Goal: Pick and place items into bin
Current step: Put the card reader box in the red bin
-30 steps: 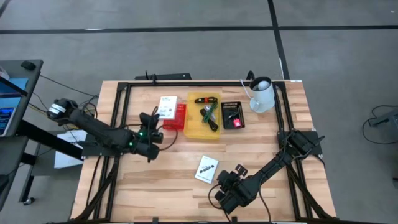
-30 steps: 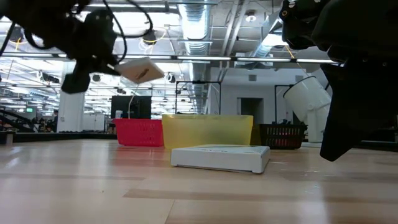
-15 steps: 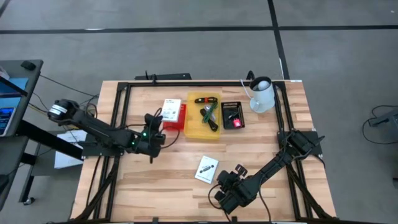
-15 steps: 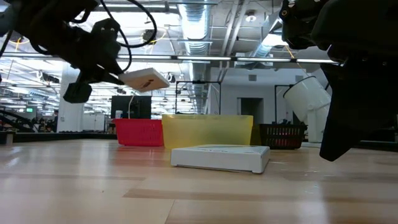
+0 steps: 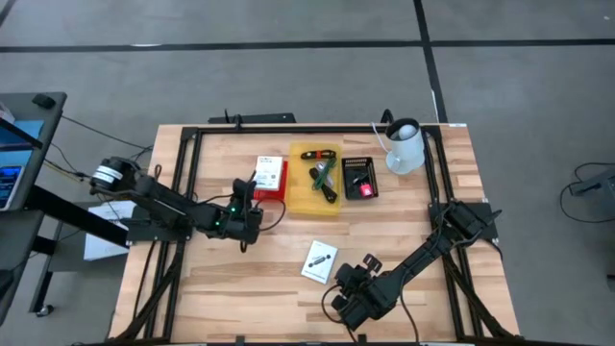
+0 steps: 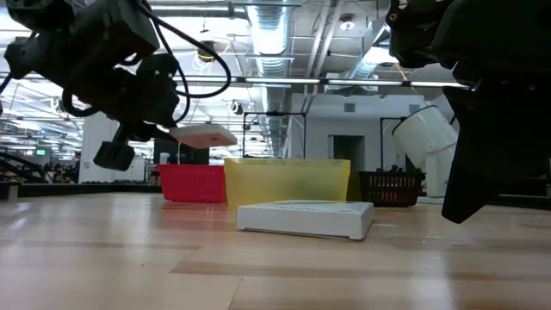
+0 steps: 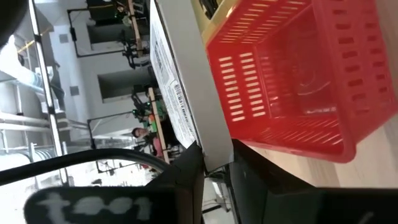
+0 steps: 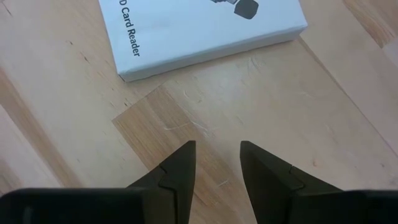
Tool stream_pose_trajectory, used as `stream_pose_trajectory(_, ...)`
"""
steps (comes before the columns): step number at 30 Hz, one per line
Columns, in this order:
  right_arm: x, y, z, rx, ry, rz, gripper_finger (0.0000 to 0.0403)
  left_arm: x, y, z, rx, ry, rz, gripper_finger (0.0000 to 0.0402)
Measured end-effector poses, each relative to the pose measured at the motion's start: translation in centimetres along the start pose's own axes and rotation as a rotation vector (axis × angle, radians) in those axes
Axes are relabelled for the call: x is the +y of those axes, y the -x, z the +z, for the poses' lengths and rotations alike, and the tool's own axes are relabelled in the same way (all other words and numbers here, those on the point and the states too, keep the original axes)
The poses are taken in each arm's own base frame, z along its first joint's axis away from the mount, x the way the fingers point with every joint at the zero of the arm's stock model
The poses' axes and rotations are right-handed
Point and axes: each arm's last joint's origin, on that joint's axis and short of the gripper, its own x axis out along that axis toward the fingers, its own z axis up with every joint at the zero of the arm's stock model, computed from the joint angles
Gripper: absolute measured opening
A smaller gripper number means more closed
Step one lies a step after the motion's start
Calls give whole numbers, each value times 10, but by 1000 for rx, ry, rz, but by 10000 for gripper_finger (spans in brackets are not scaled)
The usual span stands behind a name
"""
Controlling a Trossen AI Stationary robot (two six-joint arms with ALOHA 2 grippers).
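Landmark: yellow bin [image 5: 318, 179], centre rear of bench [image 5: 269, 279].

- Red basket [image 5: 280, 189]: touching the yellow bin's left side; mesh walls, seen open in left wrist view [image 7: 292, 74].
- White packet [image 5: 266, 172]: held in the air over the red basket, just left of the yellow bin; flat, printed with text and barcode [image 7: 180, 93]; clear of the basket in low view [image 6: 205, 135].
- Left gripper [image 5: 252, 190]: left of the yellow bin, at the red basket's near edge; fingers pinching the white packet's end.
- Green-and-black handled tools [image 5: 322, 181]: inside the yellow bin.
- Black basket [image 5: 359, 177]: touching the yellow bin's right side; holds a pink-red piece [image 5: 366, 189].
- White jug [image 5: 405, 146]: right of the black basket.
- White card-reader box [image 5: 319, 260]: lying flat on bench, in front of the yellow bin.
- Right gripper [image 5: 348, 284]: in front of the yellow bin, near the card-reader box [image 8: 193, 31]; fingers spread, holding nothing.
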Motion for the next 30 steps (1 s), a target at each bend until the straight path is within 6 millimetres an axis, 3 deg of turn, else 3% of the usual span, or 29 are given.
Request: stream_pose_trajectory(30, 0, 0, 0, 0, 6, 2, 121, -2, 0, 1, -15, 40, -30, 73)
